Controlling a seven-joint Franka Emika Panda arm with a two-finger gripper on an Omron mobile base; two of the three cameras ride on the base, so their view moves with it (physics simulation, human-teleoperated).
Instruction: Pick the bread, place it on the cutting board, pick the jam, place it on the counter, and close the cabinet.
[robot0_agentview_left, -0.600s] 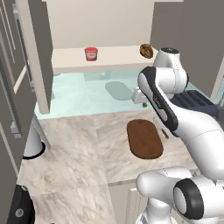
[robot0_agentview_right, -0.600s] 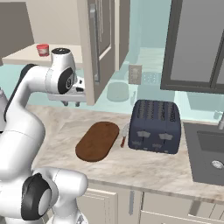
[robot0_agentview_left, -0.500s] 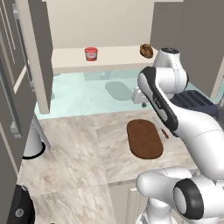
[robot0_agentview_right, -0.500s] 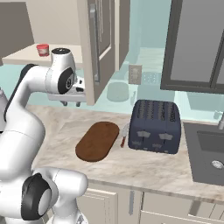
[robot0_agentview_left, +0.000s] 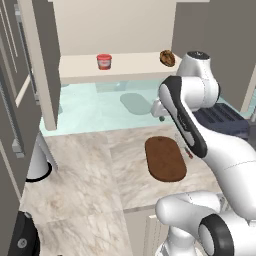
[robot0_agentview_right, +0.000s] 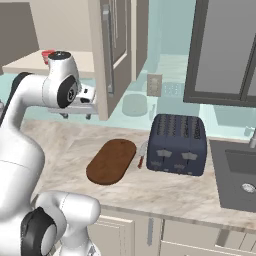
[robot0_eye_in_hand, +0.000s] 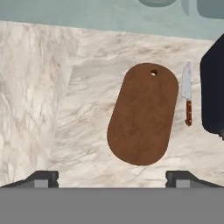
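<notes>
The pincer (robot0_eye_in_hand: 112, 176) is hanging wide open and empty above the marbled bench (robot0_eye_in_hand: 39, 109), looking down on the bare cutting board (robot0_eye_in_hand: 143, 114), with a knife (robot0_eye_in_hand: 187, 99) lying just beside the board. The bread (robot0_agentview_left: 167, 58) and the jam (robot0_agentview_left: 104, 61) are sitting well apart on the shelf of the open cabinet (robot0_agentview_left: 125, 64).

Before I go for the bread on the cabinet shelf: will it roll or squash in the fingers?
The bread looks roundish, so a nudge may roll it along the shelf. It is small, probably light. Its mottled crust suggests some give; grip gently.

Bread (robot0_agentview_left: 167, 58) and jam (robot0_agentview_left: 104, 61) on cabinet shelf (robot0_agentview_left: 130, 66); cutting board (robot0_eye_in_hand: 143, 114) bare.
</notes>
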